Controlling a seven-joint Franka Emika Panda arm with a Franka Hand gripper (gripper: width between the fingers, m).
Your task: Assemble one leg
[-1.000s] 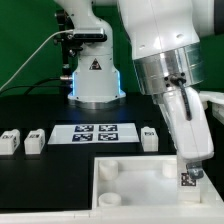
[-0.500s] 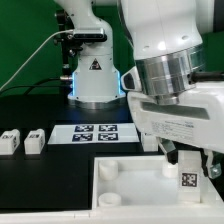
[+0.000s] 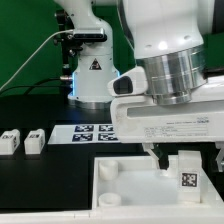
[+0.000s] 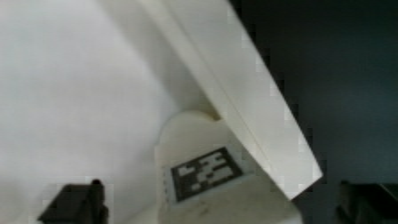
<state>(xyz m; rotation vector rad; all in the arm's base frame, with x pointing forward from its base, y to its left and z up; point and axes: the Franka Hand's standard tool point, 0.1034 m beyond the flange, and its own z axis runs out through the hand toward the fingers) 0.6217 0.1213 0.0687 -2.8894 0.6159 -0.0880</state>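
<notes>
The leg (image 3: pixel 185 171), a small white block with a black-and-white tag facing the camera, stands upright in the white tray's (image 3: pixel 125 183) near corner at the exterior view's right. My gripper (image 3: pixel 192 160) is straight above it, with one finger on each side of it. The fingers (image 3: pixel 163 157) stand clear of the leg's sides, so the gripper is open. In the wrist view the leg (image 4: pixel 217 170) sits against the tray's raised rim (image 4: pixel 240 80). It lies between my dark fingertips (image 4: pixel 75 202), and the gripper (image 4: pixel 222 208) is spread wide.
Two more white legs (image 3: pixel 10 141) (image 3: pixel 35 140) lie on the black table at the exterior view's left. The marker board (image 3: pixel 95 134) lies behind the tray. The robot base (image 3: pixel 92 75) stands at the back.
My hand has turned about the leg over the last second. The fingers now stand wider apart on both sides of it. The leg stays in the tray corner.
</notes>
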